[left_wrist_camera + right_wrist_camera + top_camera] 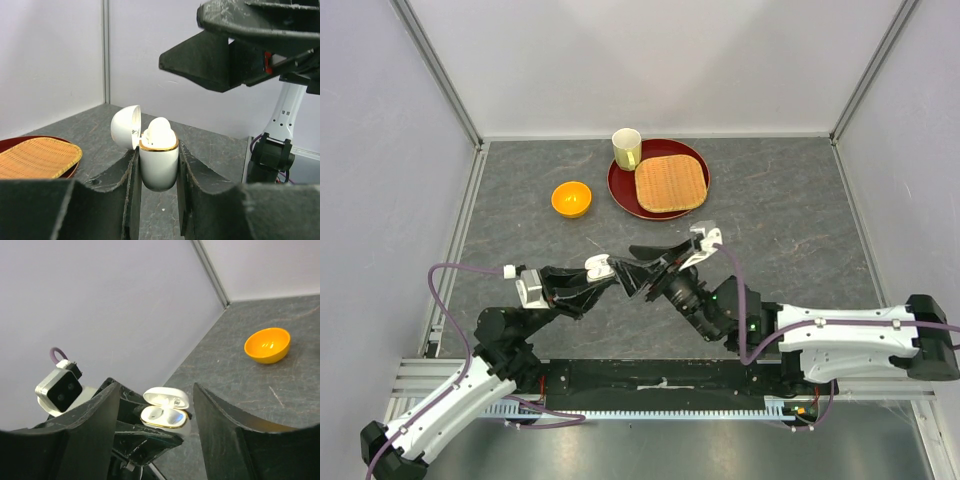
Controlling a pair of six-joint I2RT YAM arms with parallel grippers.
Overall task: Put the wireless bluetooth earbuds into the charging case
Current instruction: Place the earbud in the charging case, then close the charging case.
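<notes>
My left gripper (158,162) is shut on the white charging case (159,167), which has a gold rim and is held upright above the table. Its lid (125,127) is swung open to the left. A white earbud (160,131) sits in the case and pokes up above the rim. My right gripper (155,390) hangs open just above the case (165,416), with nothing between its fingers (215,55). In the top view both grippers meet at mid-table, left (618,272) and right (655,262), and the case is visible between them.
An orange bowl (571,198) stands at the back left of the arms. To the right of it, a red plate (620,195) carries a woven mat (670,182), with a pale yellow cup (627,148) at its edge. Grey walls enclose the table.
</notes>
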